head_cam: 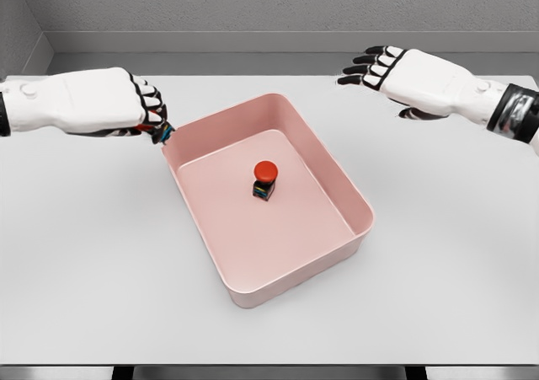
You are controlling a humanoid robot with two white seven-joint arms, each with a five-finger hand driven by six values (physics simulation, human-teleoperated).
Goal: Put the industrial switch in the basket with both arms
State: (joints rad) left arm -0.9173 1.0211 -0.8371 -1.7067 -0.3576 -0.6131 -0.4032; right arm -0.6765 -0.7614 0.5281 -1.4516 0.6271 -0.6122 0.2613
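A small industrial switch [264,180], with a black body and a round red button on top, stands upright near the middle of a pink rectangular basket [349,196]. The open-topped basket sits askew at the worktop's [84,254] centre.

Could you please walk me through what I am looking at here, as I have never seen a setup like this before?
This is a simulator's render, seen from a camera on a humanoid robot's head, looking down at a white table. The two white arms reaching in from the sides are the robot's own. Each ends in a five-finger hand with dark finger segments.

In the middle sits a pink basket, an open rectangular tub. Standing upright on its floor is an industrial switch, a small dark box with a red push button on top.

The left hand is at the basket's left corner, fingers curled, holding a second industrial switch. The right hand hovers beyond the basket's far right side, fingers relaxed and empty. So one switch is already in the basket.
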